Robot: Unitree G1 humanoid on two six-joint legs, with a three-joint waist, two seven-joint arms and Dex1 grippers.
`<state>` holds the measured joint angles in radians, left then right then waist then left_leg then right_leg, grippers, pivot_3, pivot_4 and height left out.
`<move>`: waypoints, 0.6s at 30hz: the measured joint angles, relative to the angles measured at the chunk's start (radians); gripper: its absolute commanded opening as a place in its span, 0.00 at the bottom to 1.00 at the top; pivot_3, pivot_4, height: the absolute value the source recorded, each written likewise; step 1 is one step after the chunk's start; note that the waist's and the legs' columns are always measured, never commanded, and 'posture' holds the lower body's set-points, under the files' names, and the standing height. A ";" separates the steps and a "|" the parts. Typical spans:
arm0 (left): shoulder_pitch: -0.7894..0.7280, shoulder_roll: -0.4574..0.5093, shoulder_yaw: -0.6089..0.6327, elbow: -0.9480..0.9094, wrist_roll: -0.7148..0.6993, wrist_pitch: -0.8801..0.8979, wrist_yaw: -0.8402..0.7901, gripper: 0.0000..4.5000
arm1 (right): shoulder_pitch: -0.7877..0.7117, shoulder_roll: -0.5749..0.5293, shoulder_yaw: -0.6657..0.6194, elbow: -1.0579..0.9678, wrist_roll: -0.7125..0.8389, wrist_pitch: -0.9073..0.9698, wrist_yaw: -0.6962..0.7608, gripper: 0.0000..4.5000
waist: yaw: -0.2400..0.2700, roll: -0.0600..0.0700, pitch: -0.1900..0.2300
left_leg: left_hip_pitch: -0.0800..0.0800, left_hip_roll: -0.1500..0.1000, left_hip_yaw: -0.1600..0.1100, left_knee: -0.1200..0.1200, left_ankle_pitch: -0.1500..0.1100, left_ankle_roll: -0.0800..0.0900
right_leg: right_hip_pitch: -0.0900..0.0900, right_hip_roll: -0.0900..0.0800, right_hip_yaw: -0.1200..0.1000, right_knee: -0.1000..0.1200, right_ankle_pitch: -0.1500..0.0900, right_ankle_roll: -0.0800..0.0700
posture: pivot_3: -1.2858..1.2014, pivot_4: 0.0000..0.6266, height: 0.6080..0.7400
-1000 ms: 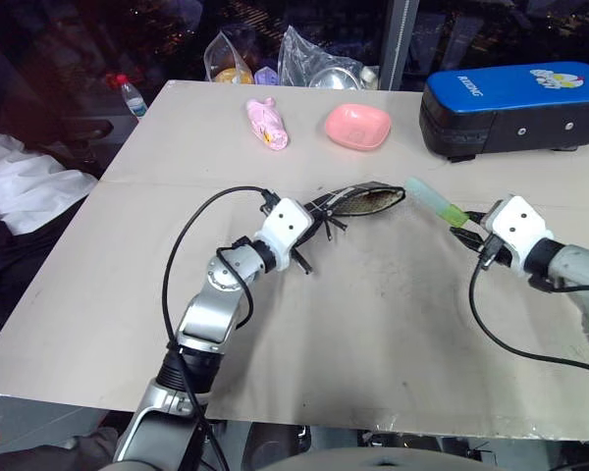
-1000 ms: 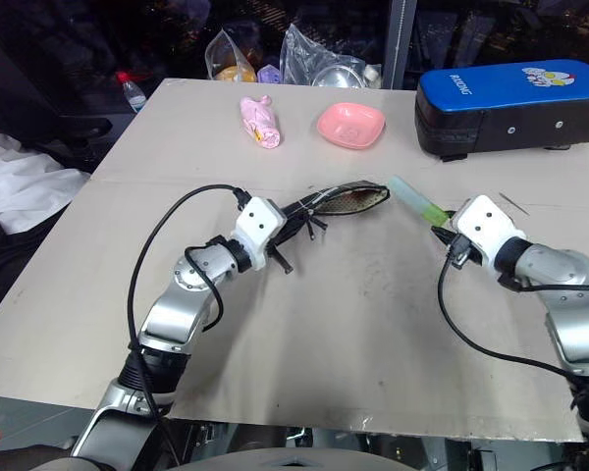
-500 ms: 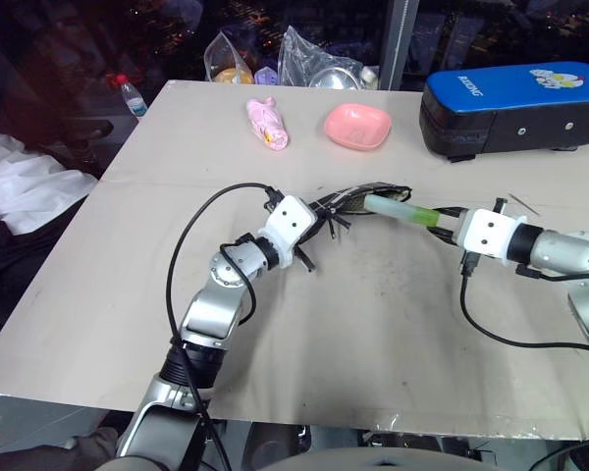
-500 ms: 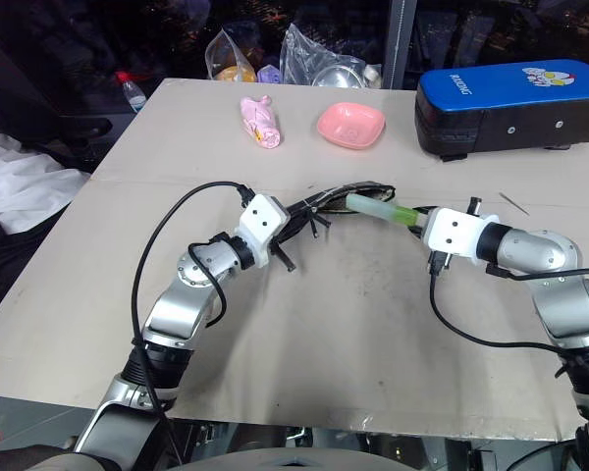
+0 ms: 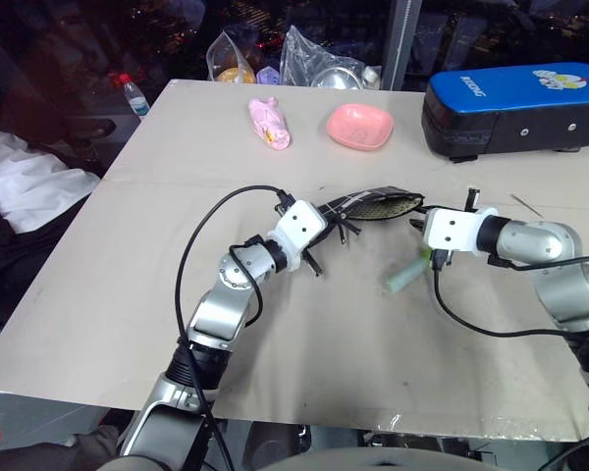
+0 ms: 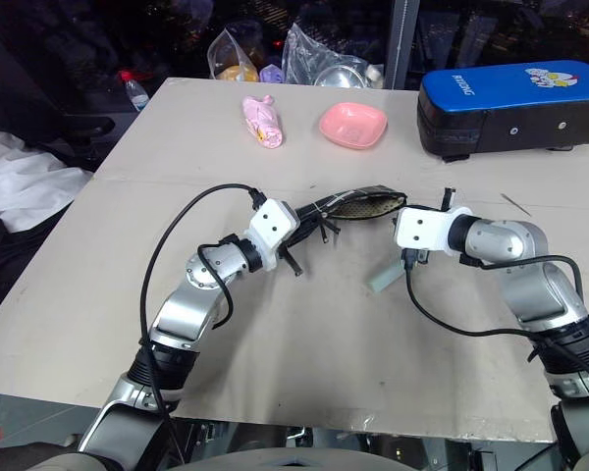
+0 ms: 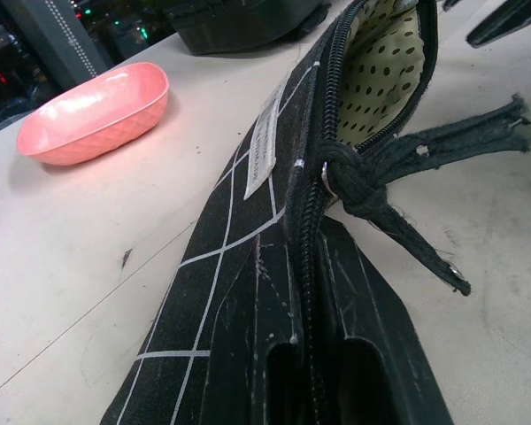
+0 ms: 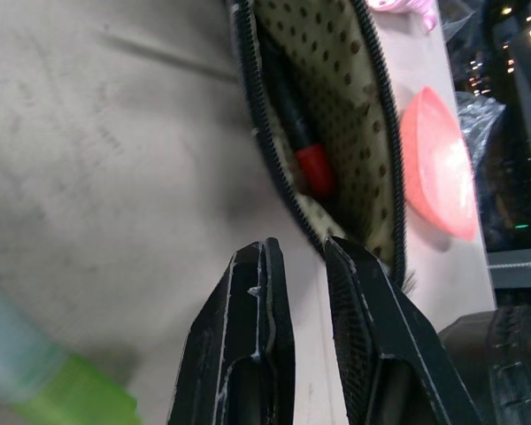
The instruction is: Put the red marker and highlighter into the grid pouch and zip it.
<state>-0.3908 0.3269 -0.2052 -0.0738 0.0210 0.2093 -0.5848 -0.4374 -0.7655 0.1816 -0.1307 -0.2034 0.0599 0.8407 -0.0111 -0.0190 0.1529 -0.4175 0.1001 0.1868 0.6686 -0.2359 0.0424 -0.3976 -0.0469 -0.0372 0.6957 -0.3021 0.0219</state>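
My left gripper [image 5: 326, 216] is shut on the zipper edge of the grid pouch [image 5: 378, 206], holding it on edge just above the table; in the left wrist view its fingers [image 7: 274, 372] clamp the black fabric. The pouch's mouth gapes and shows a dotted lining. The red marker [image 8: 303, 149] lies inside. My right gripper [image 5: 413, 224] hovers at the pouch's open end, its fingers [image 8: 248, 354] a narrow gap apart with nothing between them. The highlighter [image 5: 402, 276] lies loose on the table, near the front of the right gripper and outside the pouch.
A blue-and-black hard case [image 5: 515, 103] stands at the back right. A pink dish [image 5: 358, 126] and a pink wrapped item [image 5: 268, 123] sit at the back middle, with plastic bags [image 5: 314, 64] behind them. A thin stick [image 5: 523, 203] lies on the table beyond my right arm.
The highlighter has left my right gripper and dropped onto the table. The right gripper moved left to the pouch's mouth and rolled. The left gripper kept its hold on the pouch.
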 measured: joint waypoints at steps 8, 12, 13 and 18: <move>0.000 0.010 0.002 0.008 0.000 -0.007 0.000 0.00 | 0.002 -0.019 -0.035 0.062 0.146 0.049 0.120 0.86 | 0.000 0.000 0.000 | 0.000 0.000 0.000 0.000 0.000 0.000 | 0.000 0.000 0.000 0.000 0.000 0.000 | 0.52 0.24 0.89; 0.000 0.021 0.011 0.008 0.000 -0.007 0.003 0.00 | -0.030 -0.083 -0.030 0.198 0.203 -0.008 0.282 0.99 | -0.001 0.000 0.000 | 0.000 0.000 0.000 0.000 0.000 0.000 | 0.000 0.000 0.000 0.000 0.000 0.000 | 0.52 0.24 0.89; 0.000 0.021 0.014 0.008 0.000 -0.007 0.006 0.00 | -0.056 -0.091 -0.026 0.241 0.221 -0.027 0.336 0.99 | -0.003 0.000 0.000 | 0.001 0.000 0.001 0.000 0.000 0.000 | 0.000 0.000 0.001 0.000 0.000 0.000 | 0.52 0.24 0.89; 0.007 0.021 0.019 0.005 0.000 -0.006 0.024 0.00 | -0.188 -0.135 0.033 0.421 0.246 -0.131 0.583 0.99 | -0.003 0.000 0.000 | 0.002 0.000 0.001 0.000 0.000 0.000 | 0.000 0.001 0.001 0.000 0.000 0.000 | 0.52 0.24 0.89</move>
<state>-0.3835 0.3480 -0.1865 -0.0684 0.0215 0.2035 -0.5607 -0.6253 -0.9004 0.2146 0.2902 0.0429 -0.0711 1.4238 -0.0144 -0.0187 0.1532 -0.4158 0.1002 0.1878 0.6685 -0.2359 0.0425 -0.3972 -0.0457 -0.0364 0.6959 -0.3020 0.0216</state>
